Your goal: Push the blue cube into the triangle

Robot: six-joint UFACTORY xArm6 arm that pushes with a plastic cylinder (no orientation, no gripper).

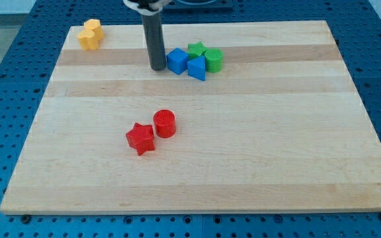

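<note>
The blue cube (177, 60) sits on the wooden board (256, 152) near the view's top centre. The blue triangle (197, 68) lies just to its right and a little lower, touching it or nearly so. My tip (158, 67) stands right beside the cube's left side, at or very close to contact. A green star (196, 49) and a green cylinder (213, 59) crowd behind and to the right of the triangle.
A red cylinder (165, 123) and a red star (140, 138) sit together left of the board's middle. Two yellow blocks (90, 35) sit at the top left corner. A blue perforated table (5, 99) surrounds the board.
</note>
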